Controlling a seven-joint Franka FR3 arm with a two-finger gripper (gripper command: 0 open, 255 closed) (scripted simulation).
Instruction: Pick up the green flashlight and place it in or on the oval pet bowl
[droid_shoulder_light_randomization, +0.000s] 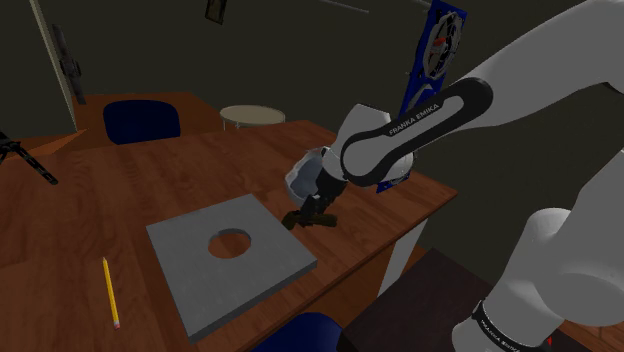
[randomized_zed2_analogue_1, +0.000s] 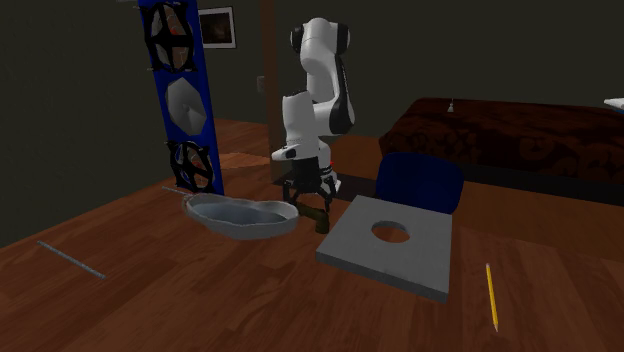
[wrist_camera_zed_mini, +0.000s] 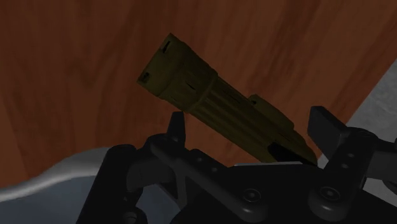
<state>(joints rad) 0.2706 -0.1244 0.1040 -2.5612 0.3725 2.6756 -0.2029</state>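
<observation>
Wrist view: my gripper (wrist_camera_zed_mini: 250, 124) straddles the olive-green flashlight (wrist_camera_zed_mini: 216, 105), jaws apart, not clamped yet afaict. It lies on the table (wrist_camera_zed_mini: 76, 76) just beside the oval bowl (randomized_zed2_analogue_1: 235, 228), so I'm low over it, prob. to close w/ a short carry.

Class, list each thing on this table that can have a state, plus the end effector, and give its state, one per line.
end effector: open, straddling the flashlight
flashlight: on its side, not clasped, outside the bowl
bowl: upright, empty
slab: lying flat, round hole through it
pencil: lying flat, apart from the slab
</observation>
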